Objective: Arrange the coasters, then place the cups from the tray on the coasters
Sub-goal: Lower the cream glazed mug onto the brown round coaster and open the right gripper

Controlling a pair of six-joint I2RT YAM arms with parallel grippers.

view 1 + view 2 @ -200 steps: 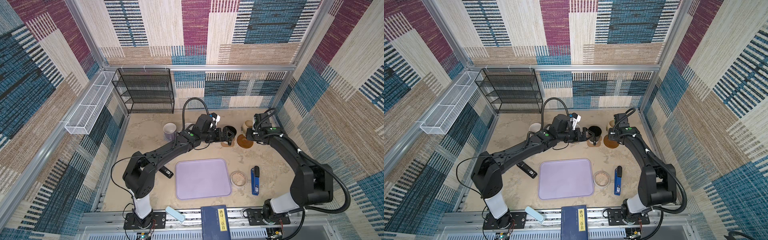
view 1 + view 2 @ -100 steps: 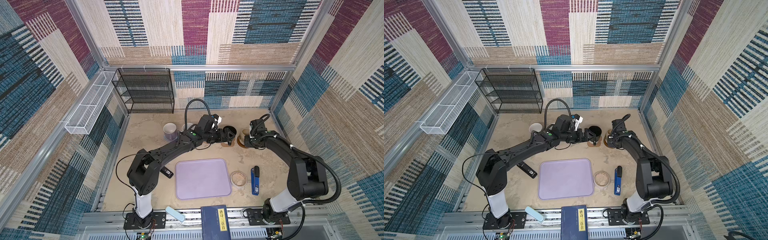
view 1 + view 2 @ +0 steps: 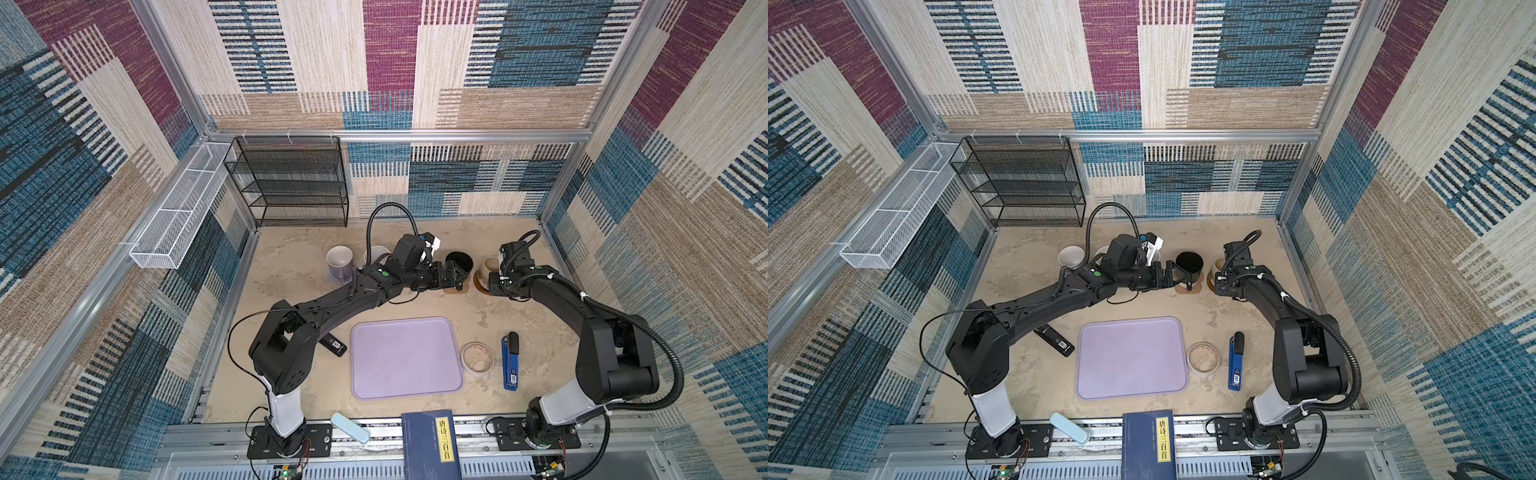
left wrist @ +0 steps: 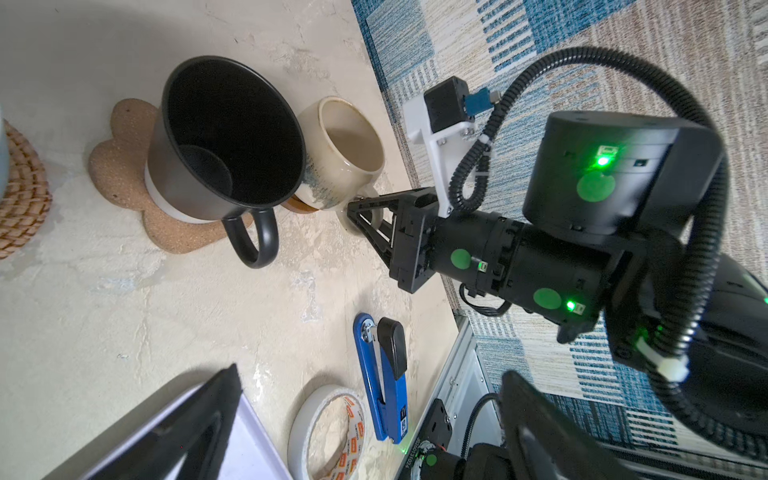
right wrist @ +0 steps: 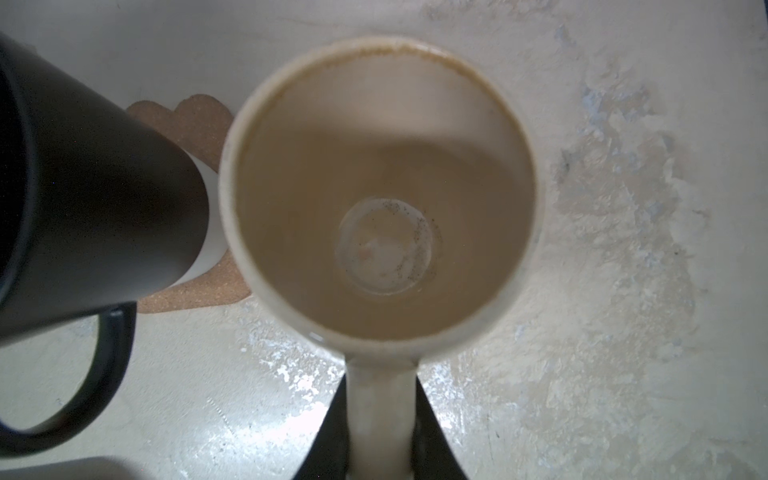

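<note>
Currently, counts first.

Tray (image 3: pixel 405 357): one. Lilac, rounded rectangle, low rim, lying at the near middle of the table (image 3: pixel 291 270).

Cups countable in both top views: four, in a row along the far side of the table, beyond the tray.
- lavender mug (image 3: pixel 340 262), white inside
- pale rim (image 3: pixel 375 252), half hidden behind the left arm (image 3: pixel 332 299); colour unclear
- black mug (image 3: pixel 459 262), matte, with a white band at its foot
- cream mug (image 3: pixel 489 268), rounded, glazed, tan inside

Coasters that show: four.
- paw-shaped cork mat (image 4: pixel 120 174), under the black mug
- dark-brown wooden disc (image 4: pixel 301 206), under the cream mug
- woven rattan round (image 4: pixel 18 195), near the cork mat but apart from it
- grey-blue edge (image 3: pixel 337 280), at the foot of the lavender mug

Left hand (image 3: pixel 452 277): fingers spread wide, just beside the black mug on its handle side, not touching it.

Right hand (image 5: pixel 381 440): pinching the cream mug's handle, one finger on each side. Whether that mug's base rests fully on the disc, I cannot tell.
</note>
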